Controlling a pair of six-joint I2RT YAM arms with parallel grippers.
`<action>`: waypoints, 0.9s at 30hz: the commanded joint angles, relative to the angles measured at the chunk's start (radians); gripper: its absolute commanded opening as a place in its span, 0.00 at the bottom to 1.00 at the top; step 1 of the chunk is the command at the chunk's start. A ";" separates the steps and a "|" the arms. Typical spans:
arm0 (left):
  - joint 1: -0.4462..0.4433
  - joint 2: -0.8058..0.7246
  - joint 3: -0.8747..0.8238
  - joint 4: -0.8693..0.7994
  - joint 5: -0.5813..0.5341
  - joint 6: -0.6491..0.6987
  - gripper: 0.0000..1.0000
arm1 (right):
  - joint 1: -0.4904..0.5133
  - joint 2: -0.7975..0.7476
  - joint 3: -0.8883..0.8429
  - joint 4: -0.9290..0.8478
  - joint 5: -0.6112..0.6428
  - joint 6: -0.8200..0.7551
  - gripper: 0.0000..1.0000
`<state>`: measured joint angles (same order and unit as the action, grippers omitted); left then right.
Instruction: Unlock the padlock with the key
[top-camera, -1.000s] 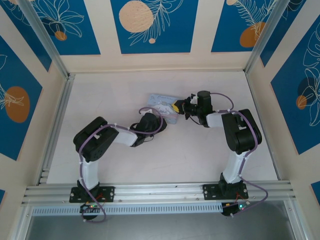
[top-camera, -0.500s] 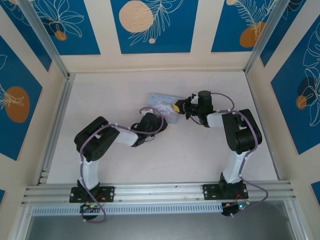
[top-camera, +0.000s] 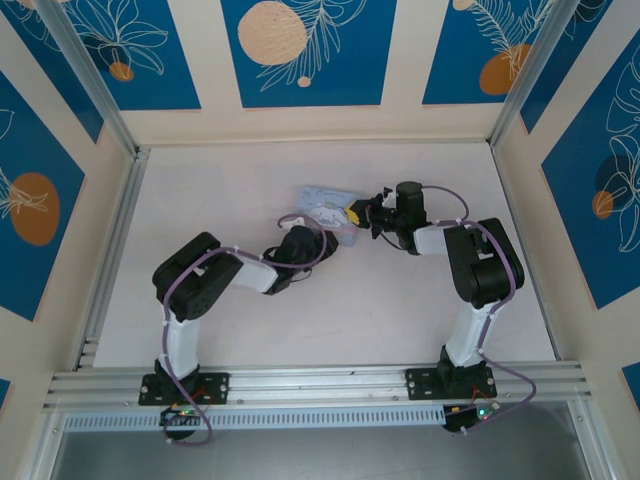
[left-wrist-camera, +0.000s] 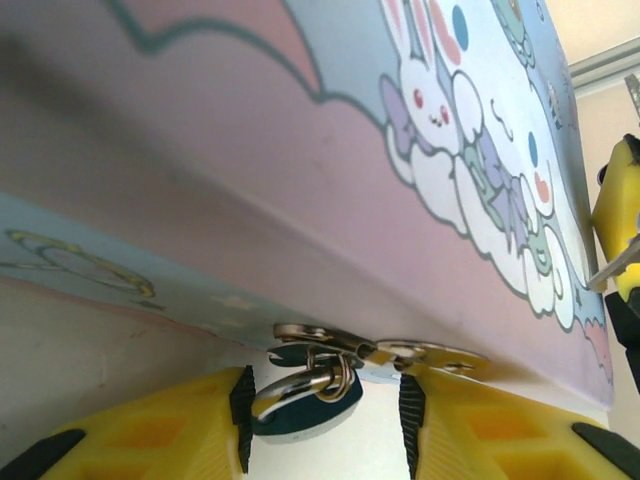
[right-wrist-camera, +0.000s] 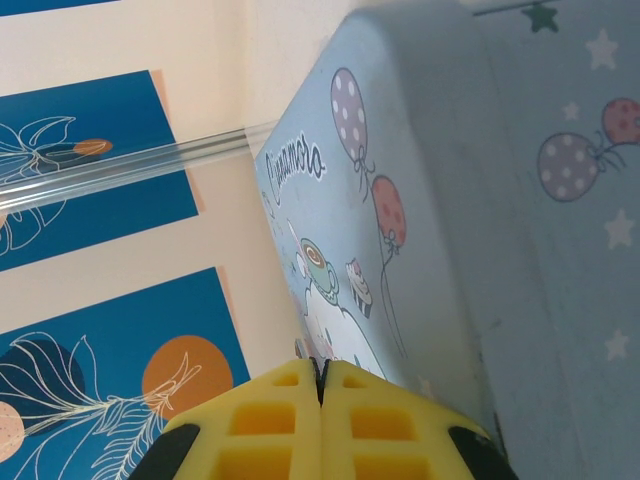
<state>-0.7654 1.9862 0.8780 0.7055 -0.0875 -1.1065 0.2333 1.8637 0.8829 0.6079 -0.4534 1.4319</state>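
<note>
Here, at the near edge of the table, both arms are reaching inward from their bases and meeting at a pale blue tin in the middle of the surface. The left gripper is pointing up at the tin's front edge with its yellow fingers standing apart, one on each side of the padlock. The padlock, small, dark and teal-tinted, is hanging by its silver shackle from the metal hasp on the tin's rim. It is sitting just beside the left-hand finger, and a gap is showing before the other finger. The right gripper is coming in from the tin's right end with its yellow fingers pressed together. In the left wrist view a thin metal sliver, the key, is sticking out from them toward the tin and lying well apart from the padlock. Beyond the tin the bare table is running back to a far wall of blue leaf-patterned panels.
</note>
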 joint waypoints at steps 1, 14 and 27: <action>-0.019 0.042 0.013 0.059 -0.008 -0.033 0.43 | -0.005 0.027 -0.018 -0.013 -0.030 0.011 0.00; -0.048 0.009 -0.012 0.124 -0.026 -0.045 0.39 | -0.009 0.034 -0.011 -0.026 -0.040 0.005 0.00; -0.051 -0.043 -0.036 0.142 -0.100 -0.068 0.40 | -0.008 0.031 -0.009 -0.041 -0.046 -0.002 0.00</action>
<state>-0.8036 1.9629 0.8337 0.8124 -0.1635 -1.1622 0.2264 1.8694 0.8825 0.6155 -0.4721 1.4315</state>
